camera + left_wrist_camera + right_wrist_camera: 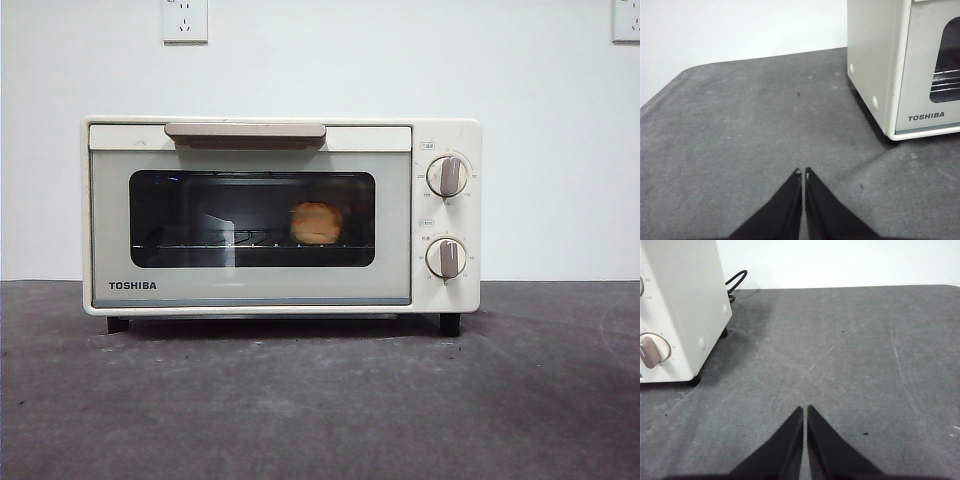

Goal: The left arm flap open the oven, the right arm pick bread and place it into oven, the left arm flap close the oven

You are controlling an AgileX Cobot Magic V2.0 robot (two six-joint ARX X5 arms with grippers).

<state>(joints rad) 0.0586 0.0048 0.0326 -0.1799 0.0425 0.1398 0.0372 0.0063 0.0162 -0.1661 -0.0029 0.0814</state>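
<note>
Behind the oven [680,305], a black cable [736,282], right wrist view only.

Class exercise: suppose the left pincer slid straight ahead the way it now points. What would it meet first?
Probably nothing: ahead of the shut left pincer lies only bare dark table up to its far edge. The oven stands off to one side of that line, though depth is hard to judge.

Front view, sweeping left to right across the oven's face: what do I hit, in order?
TOSHIBA logo → bar handle → bread behind the shut glass door → the two knobs, stacked one above the other at the right end.
</note>
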